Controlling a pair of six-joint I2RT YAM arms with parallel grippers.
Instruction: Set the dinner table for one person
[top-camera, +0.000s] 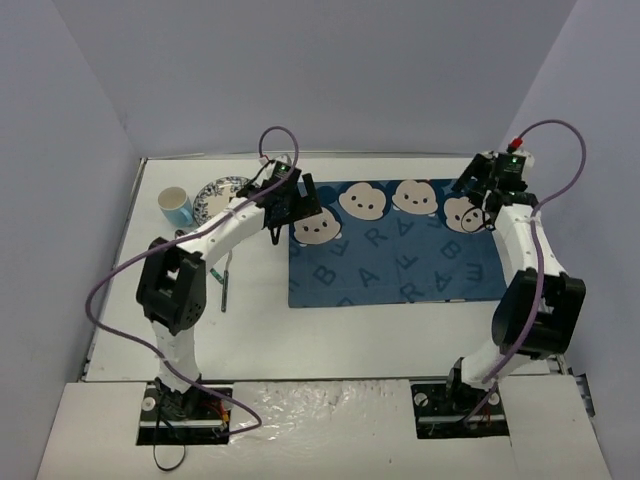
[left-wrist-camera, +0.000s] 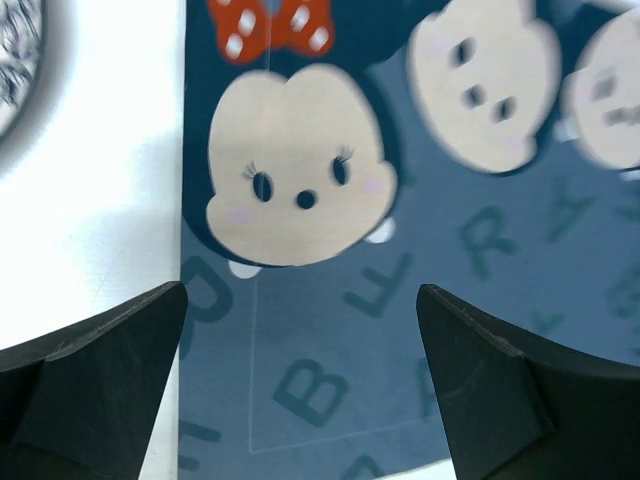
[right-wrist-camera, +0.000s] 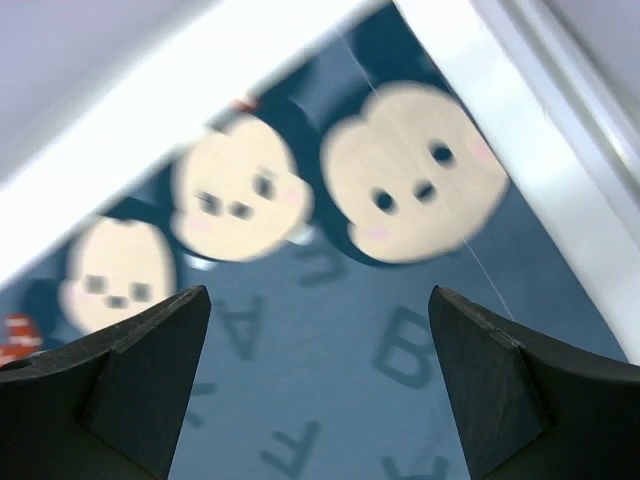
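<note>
White dinner table (top-camera: 350, 340) with a thin metal rim, grey walls on three sides, fills the scene under both arms. Over it the left gripper (left-wrist-camera: 300, 290) is spread wide with nothing between its fingers, hanging above the far left corner of the blue placemat (top-camera: 400, 270); the right gripper (right-wrist-camera: 320, 295) is likewise spread and empty above the placemat's far right corner. Near the table's far left corner sit a patterned plate (top-camera: 222, 195) and a blue-and-white cup (top-camera: 176, 208), with a thin utensil (top-camera: 226, 285) nearer the front.
</note>
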